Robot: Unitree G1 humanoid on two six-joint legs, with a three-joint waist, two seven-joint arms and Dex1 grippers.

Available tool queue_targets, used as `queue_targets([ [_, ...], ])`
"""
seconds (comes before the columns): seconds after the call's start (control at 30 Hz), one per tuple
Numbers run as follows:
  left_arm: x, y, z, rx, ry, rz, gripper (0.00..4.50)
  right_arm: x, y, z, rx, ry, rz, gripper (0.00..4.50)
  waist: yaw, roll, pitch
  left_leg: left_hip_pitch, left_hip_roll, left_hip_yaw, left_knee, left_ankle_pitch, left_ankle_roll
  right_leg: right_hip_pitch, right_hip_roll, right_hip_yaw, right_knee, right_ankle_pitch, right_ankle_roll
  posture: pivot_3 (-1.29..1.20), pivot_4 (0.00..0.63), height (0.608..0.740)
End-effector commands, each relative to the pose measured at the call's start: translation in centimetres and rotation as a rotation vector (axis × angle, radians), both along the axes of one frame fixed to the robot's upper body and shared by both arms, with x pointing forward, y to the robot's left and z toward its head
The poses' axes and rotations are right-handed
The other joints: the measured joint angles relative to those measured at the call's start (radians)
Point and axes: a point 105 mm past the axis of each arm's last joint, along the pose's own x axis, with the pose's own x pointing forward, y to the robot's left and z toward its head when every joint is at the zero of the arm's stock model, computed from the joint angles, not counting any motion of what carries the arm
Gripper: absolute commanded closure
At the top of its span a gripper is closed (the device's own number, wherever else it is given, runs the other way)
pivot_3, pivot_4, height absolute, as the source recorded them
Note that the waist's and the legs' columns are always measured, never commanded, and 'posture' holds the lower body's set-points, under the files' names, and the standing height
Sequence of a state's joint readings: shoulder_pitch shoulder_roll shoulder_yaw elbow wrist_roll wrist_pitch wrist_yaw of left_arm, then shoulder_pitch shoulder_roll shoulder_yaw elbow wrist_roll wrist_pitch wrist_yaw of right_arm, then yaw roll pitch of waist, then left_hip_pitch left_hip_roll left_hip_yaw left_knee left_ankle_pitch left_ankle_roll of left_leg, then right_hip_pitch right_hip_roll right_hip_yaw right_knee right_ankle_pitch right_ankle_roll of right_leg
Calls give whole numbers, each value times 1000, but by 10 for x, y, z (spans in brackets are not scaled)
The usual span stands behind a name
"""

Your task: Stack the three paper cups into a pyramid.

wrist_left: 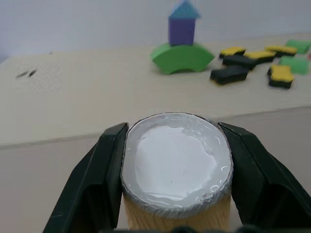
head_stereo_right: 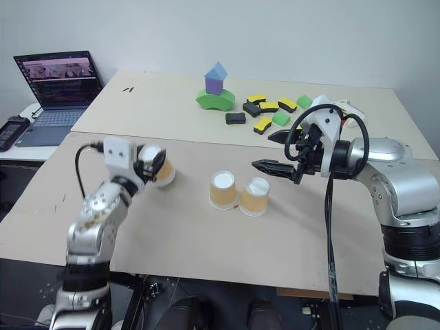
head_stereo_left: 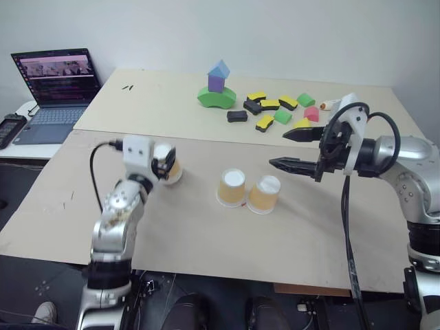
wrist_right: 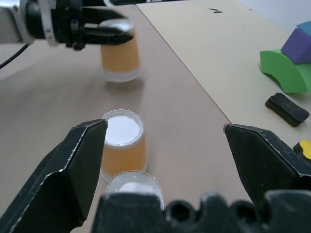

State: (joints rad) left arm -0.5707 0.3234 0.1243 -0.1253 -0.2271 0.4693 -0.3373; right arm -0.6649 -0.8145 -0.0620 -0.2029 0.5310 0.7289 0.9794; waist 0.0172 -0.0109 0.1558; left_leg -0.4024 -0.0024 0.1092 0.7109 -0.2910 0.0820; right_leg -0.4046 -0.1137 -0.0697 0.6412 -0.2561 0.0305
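The left gripper [wrist_left: 177,170] is clamped on one upside-down paper cup [head_stereo_left: 171,167], its fingers [wrist_left: 104,179] pressing the sides just under the white base, toward the bench's [head_stereo_left: 206,240] left edge. The other two cups [head_stereo_left: 232,187] [head_stereo_left: 264,194] stand upside down, just beside each other or touching, near the middle of the bench. The right gripper [head_stereo_left: 292,149] hangs above the bench beyond them with its jaws spread wide and nothing between them.

To do this step well, I judge the held cup should be carried level and high enough to pass over both white bases, then set down centred over the seam between the pair so its rim rests on each. A light squeeze matters; paper walls dent easily. The right gripper is best kept back from the pair.

The held cup's rim is off the bench. The wrist camera cuts off the cup's lower half.
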Motion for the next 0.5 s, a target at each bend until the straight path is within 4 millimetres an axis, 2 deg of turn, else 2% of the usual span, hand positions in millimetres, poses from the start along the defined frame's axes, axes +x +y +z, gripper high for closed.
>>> queue_targets([
  [0.03,-1,-32,44,45,-98,-321,1992,1,-9,14,22,-71,-46,0,-4,0,0,0,0,0,0,0,0,0,0,0,0,0,1,0,150,740],
  [0.1,-1,-44,59,70,-101,-470,1992,2,-11,11,21,-71,-65,0,-5,0,0,-1,0,0,0,0,0,0,2,-1,1,1,1,0,150,740],
  [0.13,-4,-57,67,56,-40,-613,1992,3,-12,9,23,-69,-78,0,-5,0,0,-2,0,0,0,0,0,0,2,-2,1,1,1,0,150,740],
  [0.17,-13,-69,75,37,-11,-758,1992,3,-14,6,19,-68,-91,0,-5,0,0,-2,-1,1,0,0,0,-1,3,-2,1,0,1,0,150,740],
  [0.23,-25,-83,86,11,35,-944,1992,3,-17,3,15,-67,-114,0,-5,0,0,-3,-1,0,1,0,0,-1,4,-3,0,0,2,0,150,740],
  [0.37,-25,-103,96,14,61,-1062,1992,-4,-20,-3,13,-55,-135,0,-8,0,0,-3,-1,0,0,0,0,-1,4,-3,0,-1,3,0,150,740],
  [0.5,-31,-118,92,65,99,-1180,1992,-10,-21,-4,21,-61,-161,0,-10,0,0,-2,-1,0,1,0,0,-1,4,-2,1,-1,3,0,150,740],
])
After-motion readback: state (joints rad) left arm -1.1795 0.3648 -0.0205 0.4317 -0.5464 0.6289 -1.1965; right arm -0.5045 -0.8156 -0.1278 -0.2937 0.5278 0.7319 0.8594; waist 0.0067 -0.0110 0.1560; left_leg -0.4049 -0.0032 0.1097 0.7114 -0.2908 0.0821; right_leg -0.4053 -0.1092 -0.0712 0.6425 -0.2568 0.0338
